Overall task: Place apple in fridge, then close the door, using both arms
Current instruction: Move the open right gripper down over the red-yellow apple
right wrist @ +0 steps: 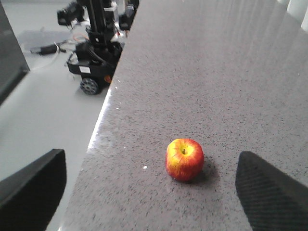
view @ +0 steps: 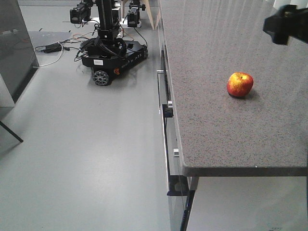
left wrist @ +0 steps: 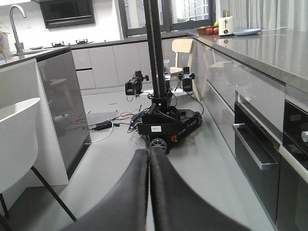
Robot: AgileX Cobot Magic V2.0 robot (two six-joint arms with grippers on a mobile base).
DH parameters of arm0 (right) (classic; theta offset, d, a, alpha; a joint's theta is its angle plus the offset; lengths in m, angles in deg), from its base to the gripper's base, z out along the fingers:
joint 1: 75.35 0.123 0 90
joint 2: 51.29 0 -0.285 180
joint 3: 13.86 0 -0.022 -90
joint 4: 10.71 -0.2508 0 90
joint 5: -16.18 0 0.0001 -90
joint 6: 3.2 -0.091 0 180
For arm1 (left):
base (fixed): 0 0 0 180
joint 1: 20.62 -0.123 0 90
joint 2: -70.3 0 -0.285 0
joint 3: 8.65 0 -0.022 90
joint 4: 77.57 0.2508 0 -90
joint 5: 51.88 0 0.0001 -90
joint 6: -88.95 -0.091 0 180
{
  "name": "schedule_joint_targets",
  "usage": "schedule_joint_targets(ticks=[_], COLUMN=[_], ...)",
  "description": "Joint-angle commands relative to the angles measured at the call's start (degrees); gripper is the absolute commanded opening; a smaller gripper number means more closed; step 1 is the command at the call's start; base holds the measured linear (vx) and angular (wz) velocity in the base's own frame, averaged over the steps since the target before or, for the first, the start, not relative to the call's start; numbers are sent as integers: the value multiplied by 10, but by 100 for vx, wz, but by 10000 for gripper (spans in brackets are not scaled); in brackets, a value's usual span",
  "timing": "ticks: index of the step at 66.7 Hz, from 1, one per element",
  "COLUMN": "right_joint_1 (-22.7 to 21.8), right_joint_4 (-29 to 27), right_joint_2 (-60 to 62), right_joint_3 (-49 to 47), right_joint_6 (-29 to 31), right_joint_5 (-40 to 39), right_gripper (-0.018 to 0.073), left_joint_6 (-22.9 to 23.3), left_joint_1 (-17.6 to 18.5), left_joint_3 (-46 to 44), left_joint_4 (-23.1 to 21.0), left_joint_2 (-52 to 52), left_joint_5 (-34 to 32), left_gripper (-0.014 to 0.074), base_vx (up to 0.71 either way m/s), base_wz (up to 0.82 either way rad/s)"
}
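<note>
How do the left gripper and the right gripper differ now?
The left gripper is shut, fingers pressed together; the right gripper is open wide. The left gripper looks along the floor; the right gripper hangs over the counter, facing the apple. Both are black and hold nothing.

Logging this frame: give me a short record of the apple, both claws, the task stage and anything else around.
apple: resting on the grey counter, stem dimple up, untouched
right claw: open, apple seen between its fingers, no contact
left claw: shut, empty, pointing along the kitchen aisle
stage: apple not yet grasped
other: black wheeled robot on the floor
</note>
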Motion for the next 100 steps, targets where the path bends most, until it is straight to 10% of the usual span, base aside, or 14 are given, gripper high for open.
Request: schedule_joint_targets(ticks=[1, 32, 100], right_joint_1=[-19, -61, -60], right_joint_4=[26, -137, -119], right_joint_2=[-43, -275, -472], right_joint_3=[-79, -329, -355], right_joint_6=[-37, 88, 95], right_joint_5=[-21, 95, -7], right_gripper=[668, 657, 638], left_joint_6=[2, 2, 2], left_joint_1=[0, 0, 0], left_joint_3=[16, 16, 16], left_joint_4=[-4, -4, -4], left_joint_2=[-9, -9, -9], left_joint_5=[-40, -40, -40], left_gripper=[-6, -6, -6], base_vx=[0, 0, 0], base_wz=[0, 0, 0])
